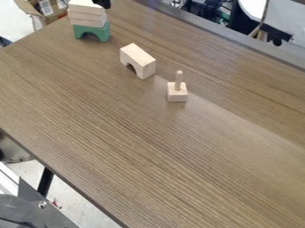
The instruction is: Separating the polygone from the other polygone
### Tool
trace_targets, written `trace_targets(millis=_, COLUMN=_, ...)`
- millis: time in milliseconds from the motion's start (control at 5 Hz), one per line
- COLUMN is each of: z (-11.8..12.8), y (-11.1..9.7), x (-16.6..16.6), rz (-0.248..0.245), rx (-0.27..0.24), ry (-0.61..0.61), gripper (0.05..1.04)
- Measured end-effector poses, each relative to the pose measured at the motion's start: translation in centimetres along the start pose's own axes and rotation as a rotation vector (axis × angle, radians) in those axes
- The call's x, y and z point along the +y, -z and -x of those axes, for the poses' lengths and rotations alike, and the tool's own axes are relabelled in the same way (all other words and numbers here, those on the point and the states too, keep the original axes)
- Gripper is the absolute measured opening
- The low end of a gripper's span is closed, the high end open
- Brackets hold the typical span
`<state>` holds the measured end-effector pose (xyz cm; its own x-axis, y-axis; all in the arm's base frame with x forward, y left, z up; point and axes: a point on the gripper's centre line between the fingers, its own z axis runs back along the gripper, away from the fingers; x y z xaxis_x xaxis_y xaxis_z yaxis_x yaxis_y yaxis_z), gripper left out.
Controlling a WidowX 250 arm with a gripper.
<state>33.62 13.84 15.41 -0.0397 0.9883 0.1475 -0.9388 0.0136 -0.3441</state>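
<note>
At the top edge, the black gripper (103, 3) shows a small part beside the top of a stack at the upper left. The stack has a green arch block (92, 32) at the bottom and pale wooden blocks (87, 16) on top of it. A separate pale wooden arch block (138, 61) stands on the table to the right of the stack. Farther right is a small square wooden block with an upright peg (177, 92), apart from the arch. Whether the gripper touches the stack, I cannot tell.
The brown wooden table (149, 151) runs across most of the view, its near edge slanting down from the left. A cardboard box (44, 10) lies beyond its upper-left edge. Metal equipment (35, 207) is at the lower left, beside the table.
</note>
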Motion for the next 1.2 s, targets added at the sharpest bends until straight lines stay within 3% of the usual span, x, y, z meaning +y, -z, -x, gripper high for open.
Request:
trace_targets(millis=200, z=0.3, y=1.2, x=0.6, rz=-0.037, rx=0.018, ry=-0.003, gripper=1.001)
trace_targets(millis=400, z=-0.7, y=1.6, x=-2.4, rz=-0.049, rx=0.025, ry=-0.206, gripper=1.001)
trace_targets(millis=800, z=-3.0, y=2.5, x=-6.3, rz=-0.039, rx=-0.01, ry=-0.411, gripper=1.001)
trace_targets(millis=1200, z=-7.5, y=4.2, x=-6.6, rz=-0.077, rx=-0.078, ry=-0.511, gripper=1.001)
